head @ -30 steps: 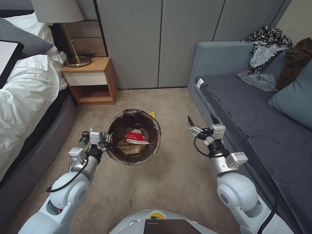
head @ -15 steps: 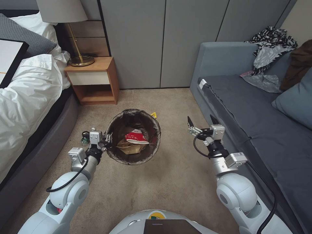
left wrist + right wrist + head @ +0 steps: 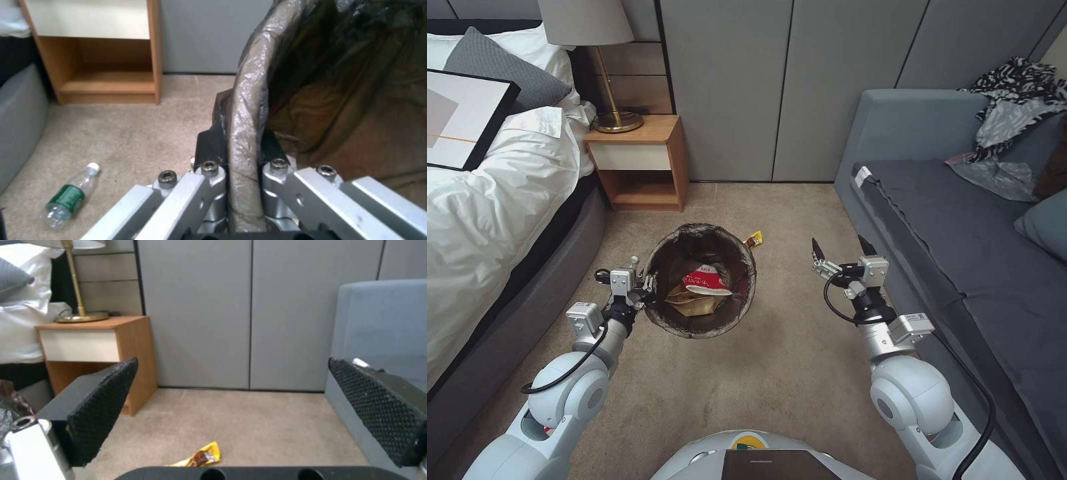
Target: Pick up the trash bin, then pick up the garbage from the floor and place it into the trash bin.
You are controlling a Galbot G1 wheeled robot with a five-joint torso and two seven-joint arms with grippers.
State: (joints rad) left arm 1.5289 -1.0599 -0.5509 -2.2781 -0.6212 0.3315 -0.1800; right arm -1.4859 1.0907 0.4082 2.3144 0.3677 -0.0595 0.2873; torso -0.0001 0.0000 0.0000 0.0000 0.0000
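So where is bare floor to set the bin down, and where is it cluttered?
Bare carpet lies between the trash bin, held by the left gripper, and the sofa, under the open right gripper. Cluttered: a bottle by the bed, a yellow wrapper behind the bin.

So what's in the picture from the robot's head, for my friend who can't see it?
The left gripper holds a bag-lined bin by its rim above the carpet, with a paper bag and a red packet inside. The right gripper waits open beside a grey sofa. A yellow wrapper lies past the bin.
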